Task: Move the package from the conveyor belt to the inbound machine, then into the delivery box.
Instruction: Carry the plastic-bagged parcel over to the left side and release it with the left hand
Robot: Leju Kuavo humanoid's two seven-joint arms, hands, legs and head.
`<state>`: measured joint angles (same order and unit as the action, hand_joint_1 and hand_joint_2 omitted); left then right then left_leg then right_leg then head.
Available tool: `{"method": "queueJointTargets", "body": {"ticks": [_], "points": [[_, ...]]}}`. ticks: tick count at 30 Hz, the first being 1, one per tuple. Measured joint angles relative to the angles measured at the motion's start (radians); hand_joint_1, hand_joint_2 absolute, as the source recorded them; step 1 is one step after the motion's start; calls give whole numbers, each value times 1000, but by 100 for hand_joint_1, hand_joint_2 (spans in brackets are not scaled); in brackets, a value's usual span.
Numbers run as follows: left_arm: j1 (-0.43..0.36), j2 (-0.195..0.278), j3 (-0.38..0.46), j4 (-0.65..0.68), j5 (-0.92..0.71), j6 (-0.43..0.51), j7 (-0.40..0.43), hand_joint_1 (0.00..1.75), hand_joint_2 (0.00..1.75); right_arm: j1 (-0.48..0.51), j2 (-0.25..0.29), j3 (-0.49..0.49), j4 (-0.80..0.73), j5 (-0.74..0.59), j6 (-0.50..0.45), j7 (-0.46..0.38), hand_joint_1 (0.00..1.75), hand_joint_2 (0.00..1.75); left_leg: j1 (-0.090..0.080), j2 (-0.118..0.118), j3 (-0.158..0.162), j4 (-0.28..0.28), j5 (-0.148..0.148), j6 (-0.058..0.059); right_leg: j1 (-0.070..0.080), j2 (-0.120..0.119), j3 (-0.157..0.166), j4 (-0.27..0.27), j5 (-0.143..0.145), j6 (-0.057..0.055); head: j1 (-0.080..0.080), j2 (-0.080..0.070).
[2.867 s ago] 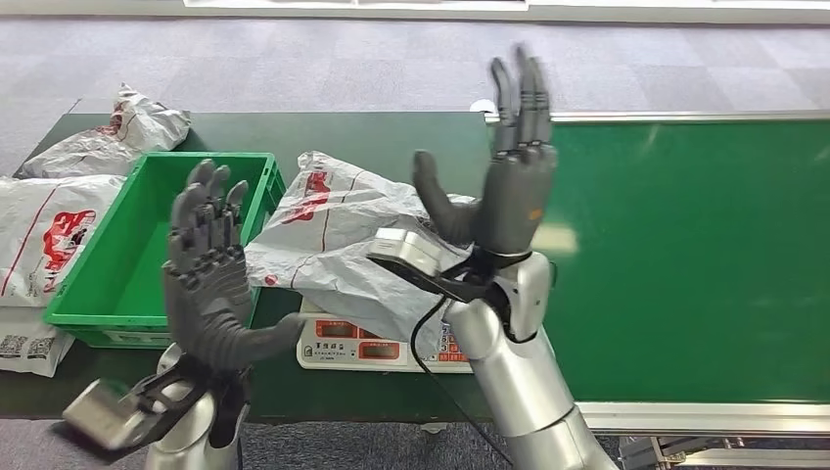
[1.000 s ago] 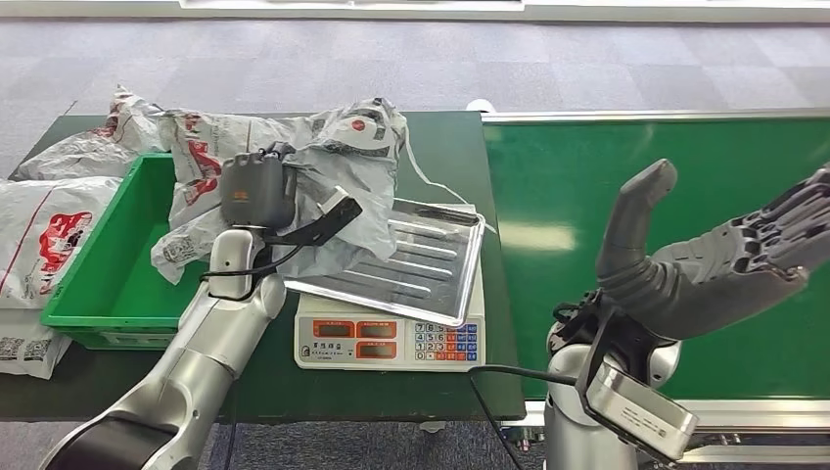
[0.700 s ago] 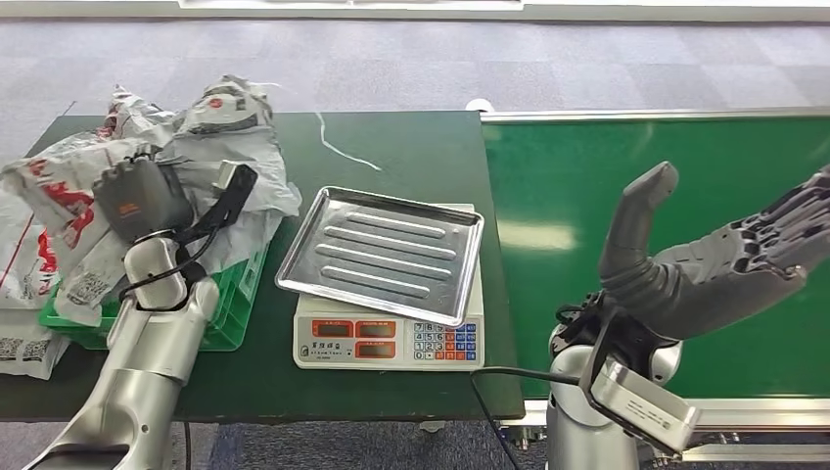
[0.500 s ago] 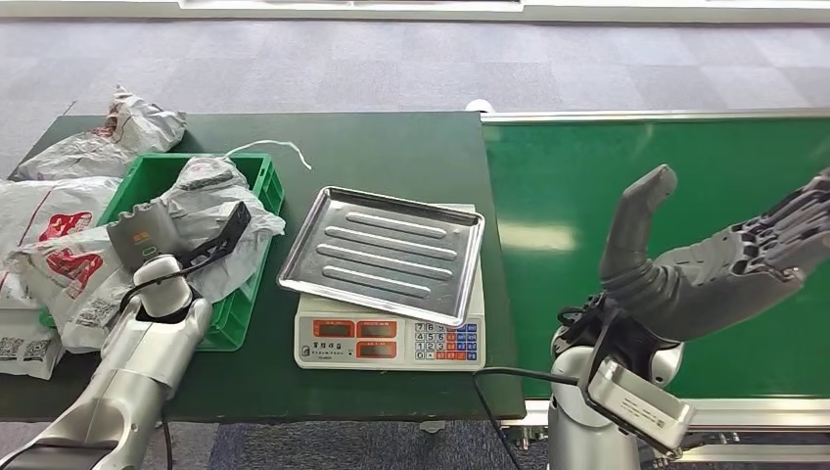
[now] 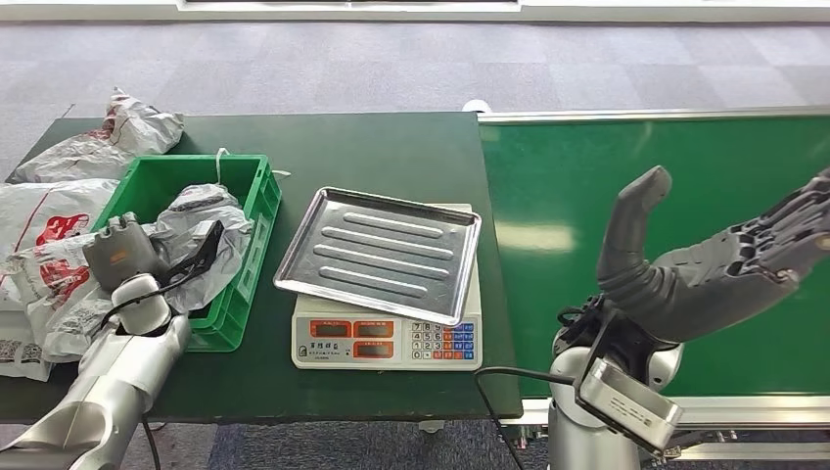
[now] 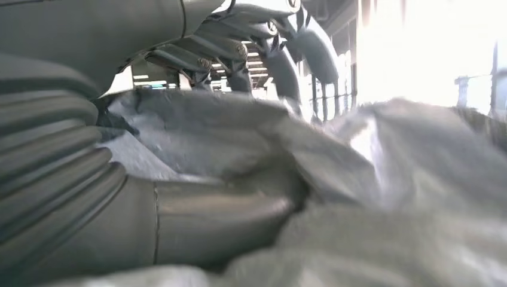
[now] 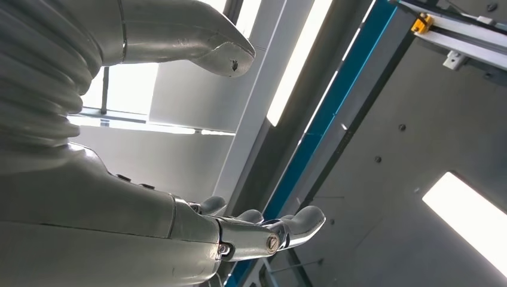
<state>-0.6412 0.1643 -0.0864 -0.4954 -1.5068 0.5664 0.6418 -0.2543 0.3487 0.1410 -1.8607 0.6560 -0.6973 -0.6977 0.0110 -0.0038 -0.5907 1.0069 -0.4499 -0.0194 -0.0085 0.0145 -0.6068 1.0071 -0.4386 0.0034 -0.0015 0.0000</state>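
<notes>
The package point(image 5: 204, 213), a crumpled grey plastic mailer, lies in the green delivery box point(image 5: 256, 201) and spills over its left rim. My left hand point(image 5: 119, 257) is down at the box's near left side and is open on the package. In the left wrist view the thumb point(image 6: 221, 218) presses into the grey package point(image 6: 388, 179) and the fingers point(image 6: 263, 36) arch over it. My right hand point(image 5: 719, 269) is held above the green conveyor belt point(image 5: 685, 157), palm up, fingers apart and thumb raised, holding nothing. The right wrist view has that hand point(image 7: 119, 233) against the ceiling.
The inbound machine, a white scale point(image 5: 387, 340) with a steel tray point(image 5: 377, 253), stands bare between box and belt. More grey mailers point(image 5: 132, 122) point(image 5: 44, 211) lie on the dark green table point(image 5: 391, 147) left of the box.
My left hand carried the package from over the scale's tray leftward, then lowered it into the green box. The right hand stayed raised over the belt.
</notes>
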Motion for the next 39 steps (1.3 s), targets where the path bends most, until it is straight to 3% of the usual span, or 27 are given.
{"method": "queueJointTargets", "body": {"ticks": [2,4,6,9,10,11,12,15,20,23,26,30,31,33,35,37,39], "points": [[35,-2,28,-52,0,71,-36,0,0,0,0,0,0,1,0,0,0,175,0,1,0,0,0,0,0,1,-1,0,0,0,0,0],[109,-26,95,-219,23,112,-164,0,0,1,0,0,2,-4,0,0,0,175,0,4,0,0,0,-1,0,4,-3,0,1,-1,0,0],[163,-97,222,-443,131,128,-438,0,0,3,0,0,4,-13,0,0,0,175,0,5,-5,1,1,0,0,5,-7,0,2,0,0,0],[145,-245,529,-674,369,135,-1079,0,0,4,-1,2,11,-21,1,0,0,175,1,6,-9,2,0,2,-1,6,-9,0,3,1,1,0],[135,-288,637,-726,413,135,-1253,0,0,4,-1,2,13,-23,1,0,0,175,0,9,-7,2,-1,2,-2,9,-9,0,3,1,0,0],[132,-322,727,-770,445,135,-1364,0,0,5,-1,2,14,-24,1,0,0,175,-1,12,-5,1,-2,1,-3,11,-9,0,3,1,0,0],[133,-351,797,-813,474,135,-1406,0,0,5,-1,2,16,-26,0,0,0,175,-1,14,-5,2,-3,2,-3,13,-9,0,3,1,0,0],[151,-421,888,-940,580,134,-1374,0,0,5,-1,2,20,-33,0,0,0,175,0,9,-6,2,-2,2,0,8,-8,0,2,0,0,0],[165,-470,904,-1072,634,134,-1346,0,0,5,-1,2,26,-38,0,0,0,175,0,1,-7,2,-1,1,0,2,-6,0,1,0,-1,0],[178,-487,895,-1122,682,134,-1345,0,0,6,-1,1,29,-48,0,0,0,175,0,2,-6,2,-1,1,0,2,-6,0,1,0,0,0],[214,-494,814,-1140,803,134,-1337,0,0,7,-1,0,29,-80,0,0,0,175,0,1,-5,2,-1,1,0,1,-6,0,1,0,0,0],[254,-492,664,-1123,889,120,-1321,0,175,6,-1,0,33,-99,0,18,0,175,-1,-1,-6,2,-1,2,0,0,-5,0,1,0,0,0],[257,-489,637,-1114,917,90,-1308,0,175,7,-1,2,36,-107,0,26,0,175,-1,0,-5,2,-1,2,-1,0,-5,0,1,0,0,0],[274,-473,556,-1093,1037,-78,-1252,0,175,8,-1,17,66,-160,2,27,0,175,-1,0,-5,2,-1,2,-1,0,-4,0,1,0,-1,0],[315,-447,437,-1083,1200,-357,-1213,0,175,10,-4,52,133,-257,19,22,0,175,0,0,-5,2,-1,2,0,0,-3,0,1,0,0,0],[370,-423,315,-1086,1336,-603,-1234,0,175,13,-11,90,202,-352,62,37,0,175,0,0,-5,2,-1,2,0,0,-4,0,1,0,0,0],[425,-404,210,-1097,1434,-777,-1284,0,175,19,-18,117,255,-414,121,52,0,175,0,1,-5,2,-1,2,0,1,-4,0,1,0,0,0]]}}
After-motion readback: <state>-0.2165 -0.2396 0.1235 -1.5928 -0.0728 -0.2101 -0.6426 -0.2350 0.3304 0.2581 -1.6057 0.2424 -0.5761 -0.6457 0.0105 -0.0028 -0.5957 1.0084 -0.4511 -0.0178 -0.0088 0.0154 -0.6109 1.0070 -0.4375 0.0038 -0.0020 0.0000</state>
